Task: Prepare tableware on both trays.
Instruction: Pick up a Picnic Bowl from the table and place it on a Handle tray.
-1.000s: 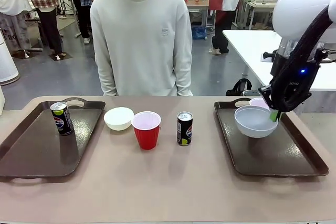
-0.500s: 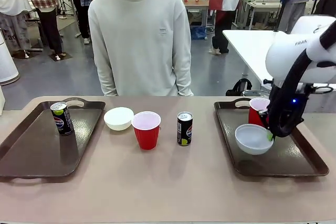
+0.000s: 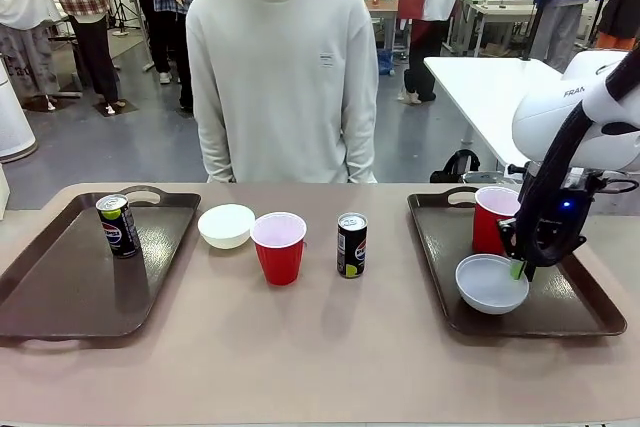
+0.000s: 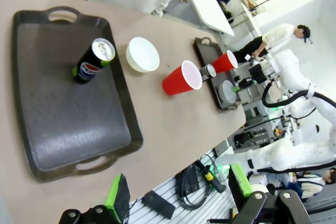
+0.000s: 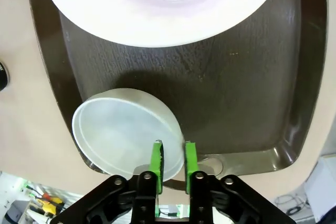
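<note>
Right pincer (image 3: 517, 269): opening around the rim of the tray bowl (image 3: 490, 283). In wrist view one green pad (image 5: 156, 160) is inside the bowl, the other outside, w/ the rim between them.
Tray bowl: small, white, at the pincer tips, reaching from them toward robot's left. It is low in the right tray (image 3: 577, 302), near the robot-side edge. Cannot tell if its bottom touches the tray floor.
Tray cup (image 3: 492, 219): red, upright, in same tray, just behind right pincer, on the person's side. Wrist view looks down into its white inside.
Yellow-green can (image 3: 351, 245): upright on table (image 3: 300, 367), outside the tray, well apart from right pincer, to its left.
Table cup (image 3: 279, 247): red, upright, near that can, farther from right pincer.
Free bowl (image 3: 226, 225): white, on table, just beside table cup, farther again.
Left pincer (image 4: 177, 195): spread wide, nothing between the fingers, high above robot-side edge of table.
Left tray (image 4: 52, 119): below and ahead of left pincer.
Pepsi can (image 4: 92, 61): upright in far part of left tray, well apart from left pincer.
Person (image 3: 280, 77): stands behind table, opposite both pincers, arms down.
</note>
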You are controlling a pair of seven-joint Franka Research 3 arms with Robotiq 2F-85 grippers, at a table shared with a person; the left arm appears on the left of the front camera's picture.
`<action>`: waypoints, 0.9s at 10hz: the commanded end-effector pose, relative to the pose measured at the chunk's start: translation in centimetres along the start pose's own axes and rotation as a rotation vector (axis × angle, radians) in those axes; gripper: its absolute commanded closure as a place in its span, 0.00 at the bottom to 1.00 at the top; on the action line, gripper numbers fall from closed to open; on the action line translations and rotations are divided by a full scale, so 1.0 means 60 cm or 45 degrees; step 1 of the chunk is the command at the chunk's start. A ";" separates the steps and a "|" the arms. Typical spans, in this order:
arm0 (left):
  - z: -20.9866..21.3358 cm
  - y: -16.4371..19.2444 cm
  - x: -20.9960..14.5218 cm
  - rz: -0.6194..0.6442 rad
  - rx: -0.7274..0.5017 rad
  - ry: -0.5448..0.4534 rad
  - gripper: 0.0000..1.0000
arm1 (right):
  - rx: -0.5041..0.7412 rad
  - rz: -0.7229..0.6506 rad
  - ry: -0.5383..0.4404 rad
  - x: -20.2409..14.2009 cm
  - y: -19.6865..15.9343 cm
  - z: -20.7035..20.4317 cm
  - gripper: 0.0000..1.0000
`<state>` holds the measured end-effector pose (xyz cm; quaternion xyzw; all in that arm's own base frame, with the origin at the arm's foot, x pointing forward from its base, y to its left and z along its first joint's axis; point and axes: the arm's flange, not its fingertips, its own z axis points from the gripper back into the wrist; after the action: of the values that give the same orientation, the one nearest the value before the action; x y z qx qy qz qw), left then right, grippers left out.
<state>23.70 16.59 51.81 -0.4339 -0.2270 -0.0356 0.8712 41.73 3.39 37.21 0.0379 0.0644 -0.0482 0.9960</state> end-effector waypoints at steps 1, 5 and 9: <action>0.000 -0.003 0.003 0.011 0.011 0.002 0.00 | 0.038 -0.006 0.016 0.009 0.000 -0.001 0.57; 0.000 -0.003 0.003 0.011 0.011 0.002 0.00 | 0.125 0.095 0.025 -0.049 -0.017 0.042 0.17; 0.000 -0.003 0.003 0.011 0.011 0.002 0.00 | 0.943 0.717 0.008 -0.198 -0.121 0.136 0.00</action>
<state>23.71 16.58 51.80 -0.4340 -0.2268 -0.0356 0.8712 33.04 -0.40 46.07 0.2765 0.0202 0.1709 0.9455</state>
